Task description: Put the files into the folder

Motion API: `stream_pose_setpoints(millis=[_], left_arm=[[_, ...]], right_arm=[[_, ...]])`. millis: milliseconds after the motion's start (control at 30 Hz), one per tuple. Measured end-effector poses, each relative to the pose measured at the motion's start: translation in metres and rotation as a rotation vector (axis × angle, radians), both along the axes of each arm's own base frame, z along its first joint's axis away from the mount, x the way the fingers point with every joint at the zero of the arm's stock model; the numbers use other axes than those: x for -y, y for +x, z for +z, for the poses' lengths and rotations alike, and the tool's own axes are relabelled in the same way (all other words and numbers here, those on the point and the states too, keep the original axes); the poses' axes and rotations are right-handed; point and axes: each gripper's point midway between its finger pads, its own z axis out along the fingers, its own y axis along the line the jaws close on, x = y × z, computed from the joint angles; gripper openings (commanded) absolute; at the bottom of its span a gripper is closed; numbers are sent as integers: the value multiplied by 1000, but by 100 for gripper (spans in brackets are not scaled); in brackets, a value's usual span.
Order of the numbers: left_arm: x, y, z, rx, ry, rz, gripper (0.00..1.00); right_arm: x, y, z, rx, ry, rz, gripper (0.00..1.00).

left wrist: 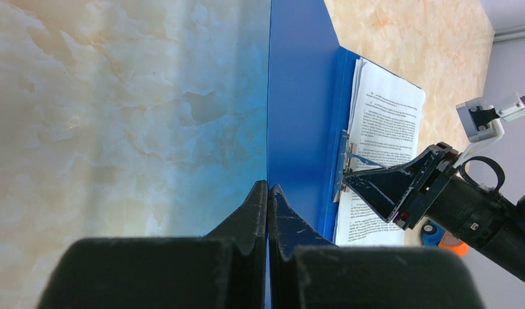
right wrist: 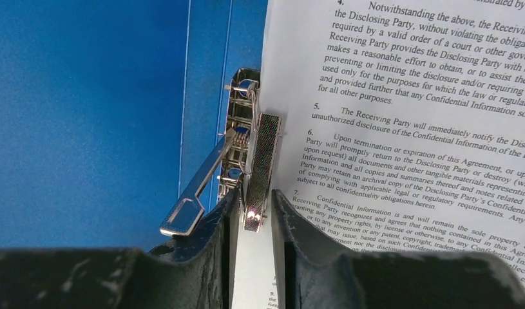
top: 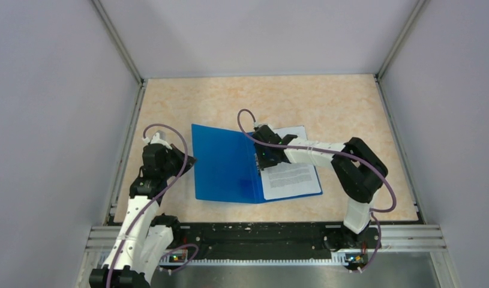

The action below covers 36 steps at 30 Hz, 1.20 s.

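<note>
Starting at the right gripper [right wrist: 254, 205] — jaws a crack apart, straddling the flat bar of the metal clip [right wrist: 259, 154] without seeming to pinch it. Sitting right at the spine of the folder [top: 221, 162], with the lever [right wrist: 194, 196] sticking up off to one side. Over at the left gripper [left wrist: 268, 188]: closed tight, apparently on the thin edge of the blue cover, going by the blue sliver between the fingers.

Papers [top: 290, 177] already lying on the folder's right half, printed side up, snug against the clip, folder open in the middle of the table [top: 338, 102]. Can't tell from here whether actually pressed under the bar or just butted up to it.

Now the worry list. Probably the biggest: snagging the bar or the lever on the way out, with so little room either side. Enough to drag the whole folder or flick the clip open. Could also skew the top sheets, being loose and right beside the fingertips. Not sure about real clamping either; might spill the stack on closing the cover.

And on the left side, pinching such a thin, slick edge by the very tips — could easily slip out mid-swing and slap down crooked. Or bump straight into the right arm parked over the spine. Worth clearing that arm first, then folding slowly.
</note>
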Motion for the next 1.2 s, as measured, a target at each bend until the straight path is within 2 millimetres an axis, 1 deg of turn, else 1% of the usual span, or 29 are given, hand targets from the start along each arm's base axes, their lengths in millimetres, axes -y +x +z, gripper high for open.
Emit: stream_pose_setpoints(millis=[33, 133, 267, 367, 433, 533, 600, 667, 700, 733, 800, 867, 900, 933, 967, 1033, 1100, 1167, 1200], left_arm=[[0, 0, 0, 0, 1, -1, 0], [0, 0, 0, 0, 5, 0, 0], [-1, 0, 0, 1, 9, -2, 0], [-1, 0, -1, 2, 15, -3, 0], [-1, 0, -1, 2, 17, -3, 0], [-2, 0, -2, 0, 19, -1, 0], [-2, 0, -2, -2, 20, 0, 0], [-2, 1, -3, -6, 22, 0, 0], [-2, 1, -3, -7, 22, -1, 0], [-2, 1, -3, -7, 23, -1, 0], [-2, 1, -2, -5, 23, -2, 0], [-1, 1, -1, -5, 23, -3, 0], [-1, 1, -1, -4, 22, -3, 0], [-1, 1, -1, -3, 22, -3, 0], [-1, 1, -1, -3, 22, -4, 0], [-1, 1, 0, -2, 22, -4, 0], [-1, 2, 0, 0, 22, -6, 0], [-1, 2, 1, 0, 22, -6, 0], [-1, 2, 1, 0, 22, -6, 0]], right_arm=[[0, -1, -1, -4, -1, 1, 32], [2, -5, -1, -9, 1, 4, 35], [1, -5, 9, 7, 19, 6, 36], [-1, -4, 22, 30, 44, 7, 37], [-2, -3, 32, 47, 63, 7, 39], [-2, -1, 50, 82, 91, 3, 41], [1, 1, 62, 110, 100, -7, 41], [8, 4, 72, 136, 109, -28, 41], [13, 4, 73, 143, 109, -37, 41], [20, 5, 74, 146, 108, -52, 41], [43, 8, 70, 145, 95, -101, 41], [70, 13, 63, 140, 72, -166, 41], [92, 10, 55, 132, 46, -212, 41], [100, 12, 54, 130, 38, -235, 41], [114, 11, 50, 128, 26, -268, 41], [138, 4, 43, 127, 10, -323, 41], [159, -8, 38, 129, 1, -367, 41], [174, -18, 36, 136, 3, -398, 42], [179, -23, 34, 137, 2, -410, 44]])
